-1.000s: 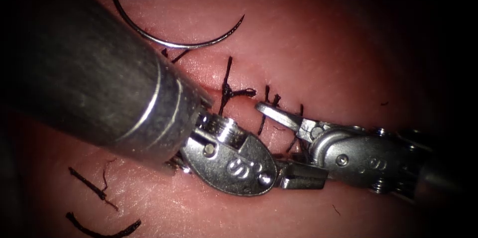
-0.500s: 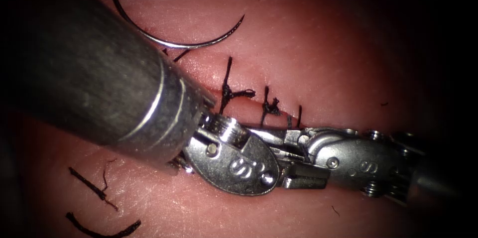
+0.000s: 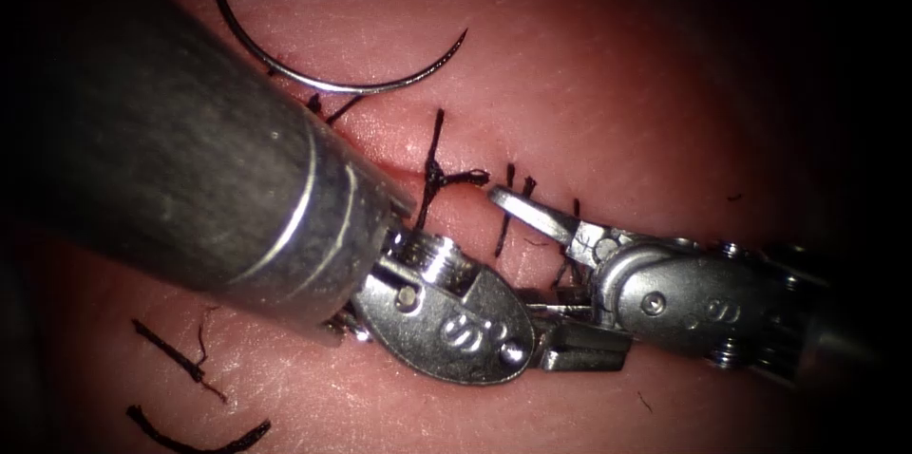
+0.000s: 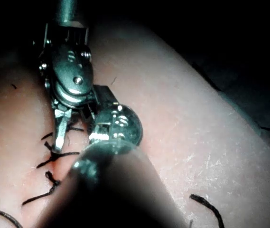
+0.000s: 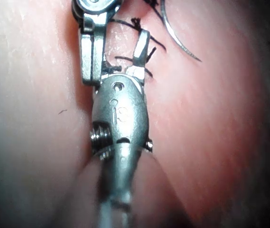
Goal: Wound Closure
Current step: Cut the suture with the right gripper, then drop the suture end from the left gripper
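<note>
Lying free — one needle (image 3: 323, 74), both tools (image 3: 560, 307) empty.

This is a surgical training bench, not an operating room. A slab of tissue (image 3: 617, 65) carries a cut closed by black knotted stitches (image 3: 432, 174). A loose curved needle (image 3: 323, 79) lies just above the left tool (image 3: 570, 345), and cut ends of thread (image 3: 190, 430) lie below its shaft. The right tool (image 3: 546, 259) is a small steel needle driver beside the stitches.
</note>
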Controlling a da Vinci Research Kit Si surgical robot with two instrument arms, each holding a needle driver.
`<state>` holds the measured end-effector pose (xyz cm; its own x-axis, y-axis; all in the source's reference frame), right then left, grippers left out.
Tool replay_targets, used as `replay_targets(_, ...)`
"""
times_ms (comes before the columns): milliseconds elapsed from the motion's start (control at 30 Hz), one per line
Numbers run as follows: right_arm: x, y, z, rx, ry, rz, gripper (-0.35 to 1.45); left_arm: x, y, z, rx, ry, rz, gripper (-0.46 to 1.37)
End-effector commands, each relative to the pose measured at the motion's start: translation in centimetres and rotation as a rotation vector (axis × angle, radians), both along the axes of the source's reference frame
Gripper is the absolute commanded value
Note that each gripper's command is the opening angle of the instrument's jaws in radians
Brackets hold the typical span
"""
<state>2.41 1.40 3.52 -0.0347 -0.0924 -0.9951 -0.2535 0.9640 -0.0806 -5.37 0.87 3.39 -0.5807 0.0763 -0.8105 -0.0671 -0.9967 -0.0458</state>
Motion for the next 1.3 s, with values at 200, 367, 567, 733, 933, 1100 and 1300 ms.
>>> replay_targets(200, -0.16, 0.02, 0.03, 0.002, -0.015, 0.004, 1.42, 0.0, -0.01, -0.02, 0.004, -0.001, 0.006, -0.35)
replay_targets(367, -0.39, 0.06, 0.02, -0.015, -0.021, -0.003, 1.4, 0.0, -0.04, -0.06, 0.004, 0.0, 0.005, -0.35)
replay_targets(567, -0.62, 0.11, -0.02, -0.04, -0.039, -0.002, 1.38, -0.06, -0.09, -0.1, 0.002, 0.005, -0.001, -0.35)
replay_targets(733, -0.96, 0.22, -0.03, -0.068, -0.073, 0.008, 1.34, -0.17, -0.16, -0.15, 0.056, -0.011, -0.029, -0.35)
replay_targets(933, -1.19, 0.28, 0.0, -0.065, -0.095, 0.035, 1.31, -0.35, -0.26, -0.17, 0.175, -0.069, -0.065, -0.35)
replay_targets(1100, -1.34, 0.29, 0.02, -0.062, -0.125, 0.057, 1.28, -0.49, -0.4, -0.08, 0.246, -0.1, -0.083, -0.35)
replay_targets(1300, -1.38, 0.3, 0.02, -0.062, -0.14, 0.077, 1.29, -0.47, -0.57, 0.02, 0.413, -0.128, -0.167, -0.35)
